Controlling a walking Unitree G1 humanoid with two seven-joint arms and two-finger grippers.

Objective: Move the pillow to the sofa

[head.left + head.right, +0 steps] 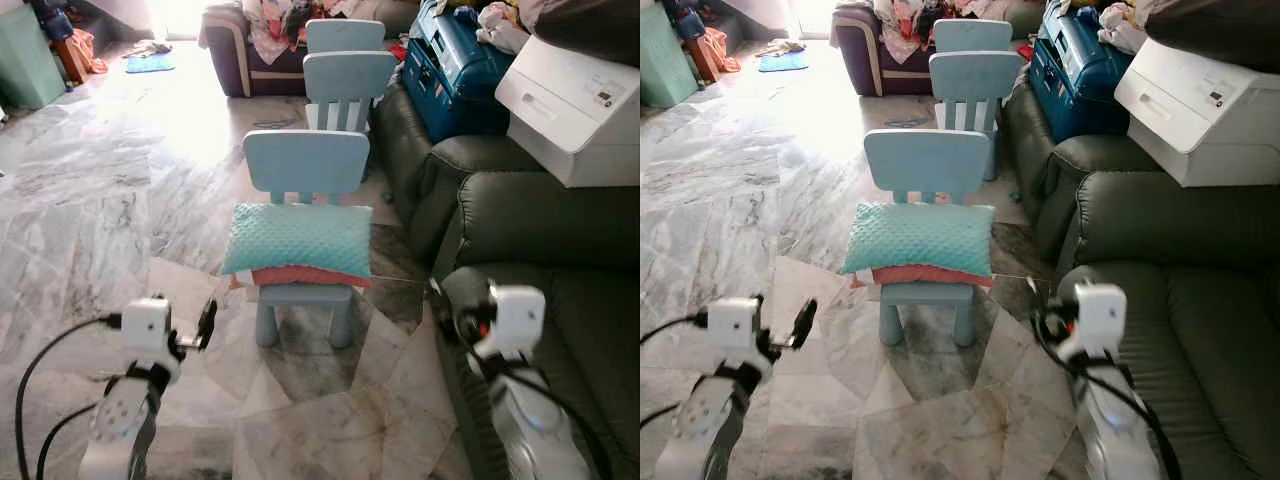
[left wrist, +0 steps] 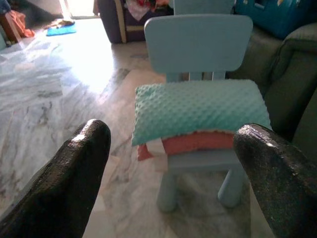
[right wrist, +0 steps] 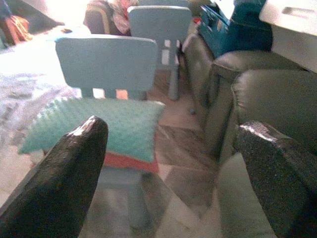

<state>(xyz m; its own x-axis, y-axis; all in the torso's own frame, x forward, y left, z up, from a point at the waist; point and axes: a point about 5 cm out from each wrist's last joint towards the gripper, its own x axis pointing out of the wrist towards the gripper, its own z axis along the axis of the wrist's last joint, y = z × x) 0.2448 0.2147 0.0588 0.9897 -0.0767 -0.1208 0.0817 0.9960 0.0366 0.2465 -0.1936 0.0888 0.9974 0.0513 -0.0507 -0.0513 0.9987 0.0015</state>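
Observation:
A teal dotted pillow (image 1: 298, 238) with a coral underside lies flat on the seat of a small light-blue child's chair (image 1: 307, 160) straight ahead of me. A dark grey sofa (image 1: 560, 250) stands directly to the right of the chair. My left gripper (image 1: 206, 324) is held low, short of the chair and to its left, open and holding nothing. My right gripper (image 1: 440, 303) hovers near the sofa's front corner, to the right of the chair, also open with nothing in it. In the left wrist view the pillow (image 2: 198, 111) sits ahead between the two spread fingers (image 2: 84, 163).
A second light-blue chair (image 1: 348, 75) stands behind the first. On the sofa's far end rest a white box-like appliance (image 1: 575, 105) and a blue case (image 1: 455, 65). Another sofa (image 1: 240, 55) piled with clothes is at the back. Marble floor (image 1: 110, 190) stretches left.

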